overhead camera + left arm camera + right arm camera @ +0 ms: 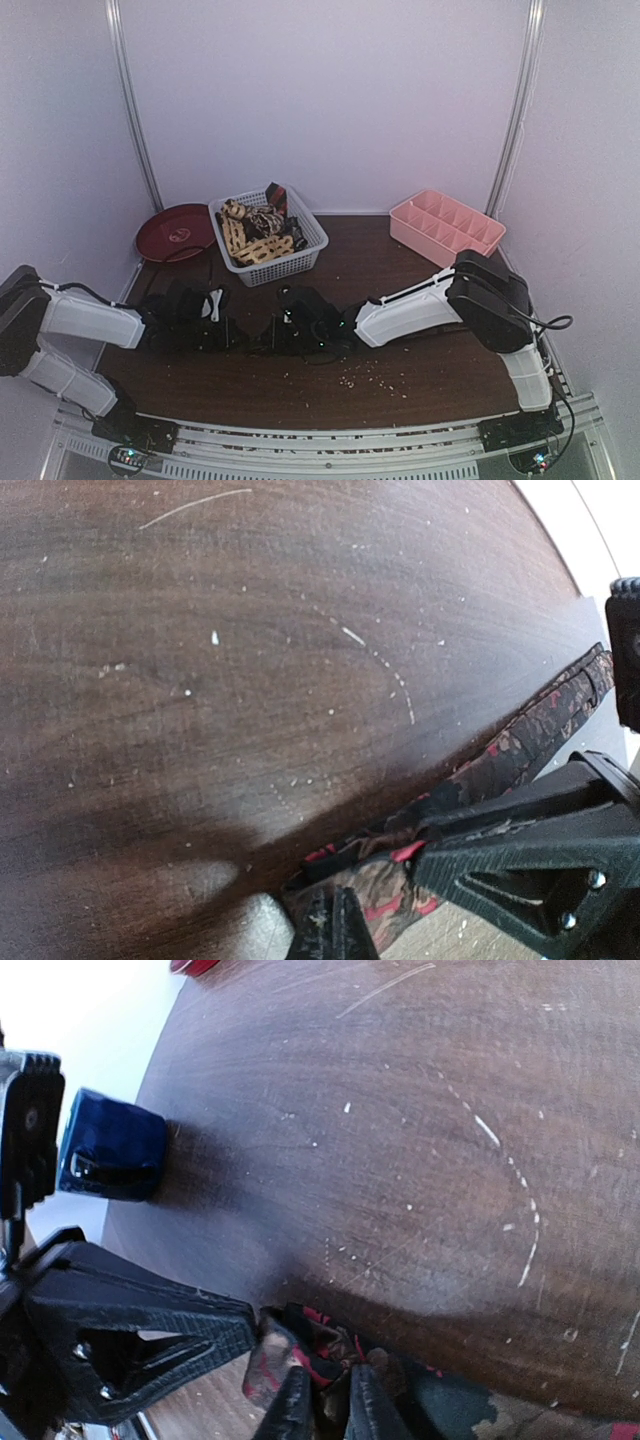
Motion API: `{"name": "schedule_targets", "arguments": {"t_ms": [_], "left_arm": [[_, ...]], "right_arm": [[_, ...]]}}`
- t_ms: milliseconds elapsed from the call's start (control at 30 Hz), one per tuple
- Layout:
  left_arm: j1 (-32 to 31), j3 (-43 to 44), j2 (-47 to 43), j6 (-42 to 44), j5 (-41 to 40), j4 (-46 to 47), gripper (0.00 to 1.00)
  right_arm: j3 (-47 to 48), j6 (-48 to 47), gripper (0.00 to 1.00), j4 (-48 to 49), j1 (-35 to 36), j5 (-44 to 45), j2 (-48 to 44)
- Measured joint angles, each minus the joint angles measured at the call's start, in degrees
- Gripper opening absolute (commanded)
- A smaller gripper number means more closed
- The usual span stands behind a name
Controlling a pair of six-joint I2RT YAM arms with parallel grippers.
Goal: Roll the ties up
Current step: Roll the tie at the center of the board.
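**Dark red tie (520,745) being pinched by both grippers**

The left gripper (375,890) is clamping its jaws shut on the fabric, which is lying across the wooden table (250,680). The right gripper (325,1400) is pinching a bunched fold between nearly closed jaws.

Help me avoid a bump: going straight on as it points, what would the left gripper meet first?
Probably bare wooden tabletop: the left gripper, shut on the dark red tie, angles down toward it, though depth is unclear.
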Motion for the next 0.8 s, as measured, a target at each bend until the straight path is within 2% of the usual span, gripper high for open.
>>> {"name": "schedule_targets", "arguments": {"t_ms": [133,467,800], "left_arm": [[0.0,-0.2,-0.1,-0.3,0.2,0.0,0.05],[-0.2,-0.4,-1.2,-0.5,3.7,1.9,0.07],[-0.7,-0.5,4.5,-0.7,7.0,6.3,0.06]], "right_arm": [[0.0,0.0,0.02,0.0,0.1,0.2,0.0],[-0.5,-2.5,0.05,-1.6,0.0,2.1,-0.2],[-2.2,-4.6,0.06,-2.7,-0.5,2.3,-2.0]]}}
